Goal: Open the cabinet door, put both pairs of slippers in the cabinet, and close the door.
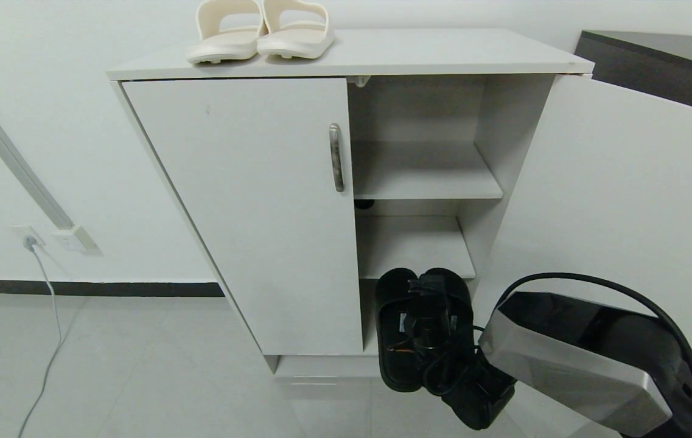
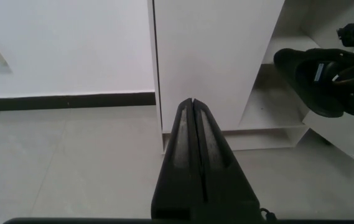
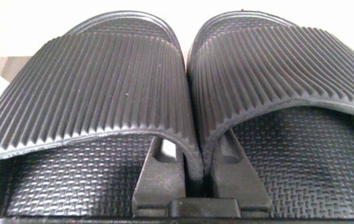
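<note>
A white cabinet (image 1: 382,55) stands against the wall with its right door (image 1: 613,194) swung open and its left door (image 1: 248,207) closed. A cream pair of slippers (image 1: 260,30) lies on its top at the left. My right gripper (image 1: 426,319) is shut on the black pair of slippers (image 1: 397,340), pinching the two inner strap edges (image 3: 192,149) together. The black pair hangs at the mouth of the bottom compartment, toes just under the middle shelf (image 1: 412,246). My left gripper (image 2: 193,102) is shut and empty, low over the floor facing the closed door.
The upper shelf (image 1: 425,176) is bare. A metal handle (image 1: 336,157) runs down the closed door's edge. A wall socket (image 1: 29,240) with a grey cable trailing onto the floor is at the left. A dark cabinet (image 1: 656,61) stands behind the open door.
</note>
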Robot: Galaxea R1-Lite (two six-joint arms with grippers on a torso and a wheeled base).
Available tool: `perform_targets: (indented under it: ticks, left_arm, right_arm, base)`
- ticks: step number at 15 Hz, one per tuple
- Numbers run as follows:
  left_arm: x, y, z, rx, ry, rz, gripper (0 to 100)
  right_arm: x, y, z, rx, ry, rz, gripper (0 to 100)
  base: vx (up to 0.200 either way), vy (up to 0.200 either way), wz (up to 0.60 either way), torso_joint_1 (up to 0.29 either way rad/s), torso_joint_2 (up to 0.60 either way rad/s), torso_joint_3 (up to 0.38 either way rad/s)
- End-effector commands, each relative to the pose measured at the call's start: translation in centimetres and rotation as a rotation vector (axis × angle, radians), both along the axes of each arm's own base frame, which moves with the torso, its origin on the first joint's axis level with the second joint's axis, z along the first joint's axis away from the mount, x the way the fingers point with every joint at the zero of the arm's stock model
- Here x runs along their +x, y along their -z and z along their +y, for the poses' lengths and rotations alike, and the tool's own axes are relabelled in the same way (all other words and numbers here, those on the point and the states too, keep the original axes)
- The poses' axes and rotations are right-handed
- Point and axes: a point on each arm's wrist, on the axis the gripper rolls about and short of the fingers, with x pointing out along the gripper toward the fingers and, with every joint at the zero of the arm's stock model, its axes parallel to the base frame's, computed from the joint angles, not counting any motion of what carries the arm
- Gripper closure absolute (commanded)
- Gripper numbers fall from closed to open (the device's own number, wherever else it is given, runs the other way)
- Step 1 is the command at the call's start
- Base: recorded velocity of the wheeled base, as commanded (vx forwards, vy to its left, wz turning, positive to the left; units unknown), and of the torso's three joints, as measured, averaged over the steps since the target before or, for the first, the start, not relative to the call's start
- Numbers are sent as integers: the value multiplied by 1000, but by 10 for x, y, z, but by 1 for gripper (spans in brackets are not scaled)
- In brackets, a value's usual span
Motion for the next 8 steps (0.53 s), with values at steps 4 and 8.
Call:
perform_targets:
  ticks: [4, 8]
  left_arm:
    - [0, 0, 0, 0, 0, 0, 100]
    - [0, 0, 0, 0, 0, 0, 100]
  right_arm:
    - [3, 5, -1, -9, 11, 4, 100]
    - [2, 4, -2, -11, 12, 3, 100]
  base:
    - [200, 0, 0, 0, 1, 4]
    - [200, 0, 0, 4, 4, -1]
